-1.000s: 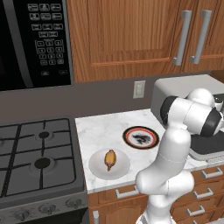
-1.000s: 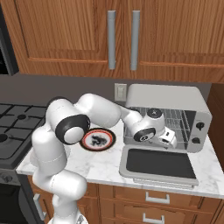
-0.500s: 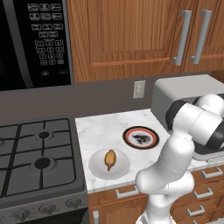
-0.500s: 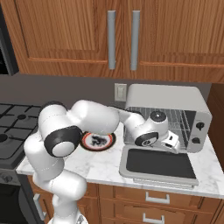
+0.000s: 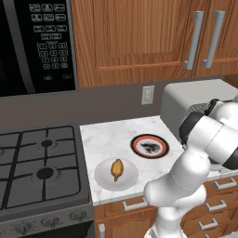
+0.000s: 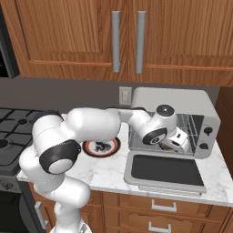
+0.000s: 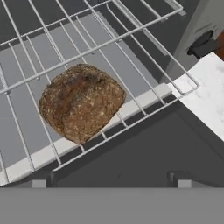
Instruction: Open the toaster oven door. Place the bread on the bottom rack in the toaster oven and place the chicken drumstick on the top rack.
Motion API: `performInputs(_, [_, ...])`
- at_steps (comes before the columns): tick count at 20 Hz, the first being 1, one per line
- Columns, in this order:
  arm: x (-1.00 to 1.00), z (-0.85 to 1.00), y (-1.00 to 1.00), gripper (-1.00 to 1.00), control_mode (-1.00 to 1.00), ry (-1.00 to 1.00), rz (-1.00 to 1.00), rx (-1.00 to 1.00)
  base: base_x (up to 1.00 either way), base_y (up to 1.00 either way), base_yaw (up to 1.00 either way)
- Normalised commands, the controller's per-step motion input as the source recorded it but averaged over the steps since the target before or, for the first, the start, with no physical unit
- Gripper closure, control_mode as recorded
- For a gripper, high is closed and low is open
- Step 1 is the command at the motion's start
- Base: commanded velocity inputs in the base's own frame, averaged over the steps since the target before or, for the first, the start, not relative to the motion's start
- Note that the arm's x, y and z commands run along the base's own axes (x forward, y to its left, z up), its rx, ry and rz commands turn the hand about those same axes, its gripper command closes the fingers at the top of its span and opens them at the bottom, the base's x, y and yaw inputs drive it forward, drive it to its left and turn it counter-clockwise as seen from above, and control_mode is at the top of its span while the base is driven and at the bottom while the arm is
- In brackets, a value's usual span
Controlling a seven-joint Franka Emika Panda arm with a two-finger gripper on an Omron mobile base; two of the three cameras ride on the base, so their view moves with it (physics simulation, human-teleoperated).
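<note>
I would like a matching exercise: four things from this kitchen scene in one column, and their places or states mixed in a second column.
Things:
1. bread
2. chicken drumstick
3. toaster oven door
4. red-rimmed plate

Places or states:
A. folded down flat, open
B. on a wire rack inside the toaster oven
C. on a white plate near the stove
D. on the counter, no food on it

Pairs: 1-B, 2-C, 3-A, 4-D

Rough bread (image 7: 81, 103), wire bottom rack (image 7: 144, 89)
</note>
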Motion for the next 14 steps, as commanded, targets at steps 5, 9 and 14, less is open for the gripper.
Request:
performInputs(5, [-0.03, 0.09, 0.16, -1.00, -1.00, -0.15, -0.23, 0.10, 0.00, 0.00, 0.00])
performInputs(9, [0.09, 0.10, 0.22, -1.00, -1.00, -0.18, -0.21, 0.13, 0.00, 0.00, 0.00])
performInputs(14, [0.19, 0.09, 0.14, -1.00, -1.00, -0.13, -0.15, 0.03, 0.00, 0.00, 0.00])
